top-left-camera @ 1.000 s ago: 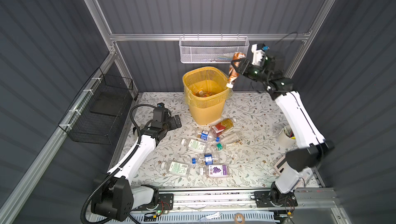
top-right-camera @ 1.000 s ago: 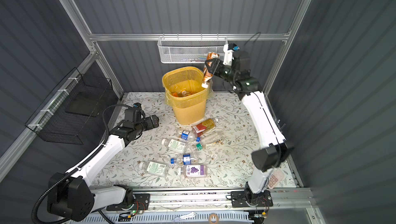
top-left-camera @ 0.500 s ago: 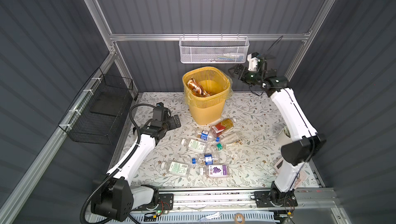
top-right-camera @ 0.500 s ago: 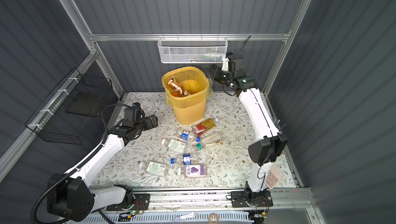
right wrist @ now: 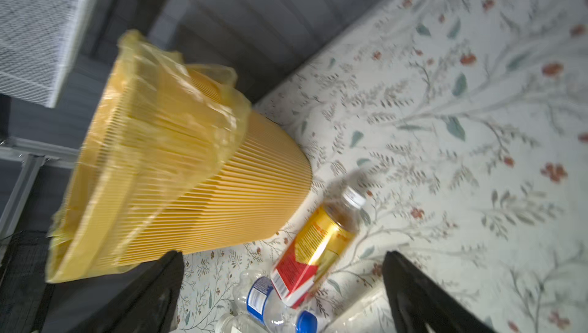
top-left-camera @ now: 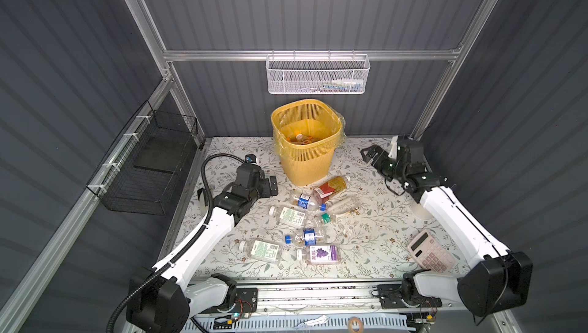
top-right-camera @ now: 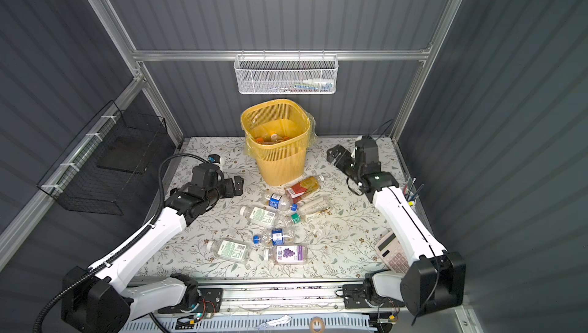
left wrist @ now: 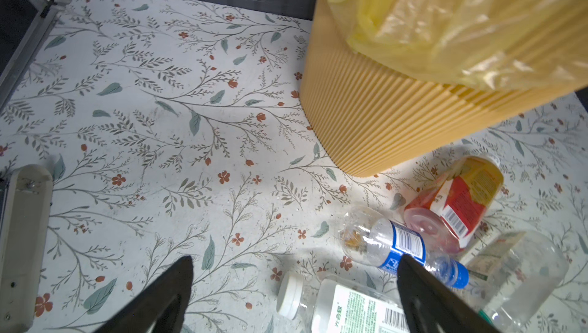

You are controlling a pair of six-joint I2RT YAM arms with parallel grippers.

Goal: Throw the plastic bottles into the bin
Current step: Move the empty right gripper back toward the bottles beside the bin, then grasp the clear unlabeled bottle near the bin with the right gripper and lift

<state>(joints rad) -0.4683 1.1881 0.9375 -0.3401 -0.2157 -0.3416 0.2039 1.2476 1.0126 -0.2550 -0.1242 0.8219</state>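
The yellow bin (top-left-camera: 307,156) stands at the back of the table and holds several bottles (top-left-camera: 300,139). In front of it several plastic bottles lie loose: a red-and-yellow one (top-left-camera: 331,185), a blue-labelled one (top-left-camera: 304,201), a green-white one (top-left-camera: 288,215) and a purple grape one (top-left-camera: 321,253). My left gripper (top-left-camera: 272,186) is open and empty just left of the pile; in its wrist view it (left wrist: 294,259) faces the green-white bottle (left wrist: 346,309). My right gripper (top-left-camera: 369,154) hangs open and empty to the right of the bin. In its wrist view it (right wrist: 281,255) looks at the red-and-yellow bottle (right wrist: 321,239).
A white mesh basket (top-left-camera: 318,73) hangs on the back wall above the bin. A black wire basket (top-left-camera: 152,162) is fixed to the left wall. A pink calculator (top-left-camera: 431,255) and a white pen cup (top-right-camera: 410,199) sit at the right, beside my right arm.
My right gripper let go of the brown bottle above the bin, and the bottle dropped in. That arm then came down to the right of the bin. The left arm hardly moved.
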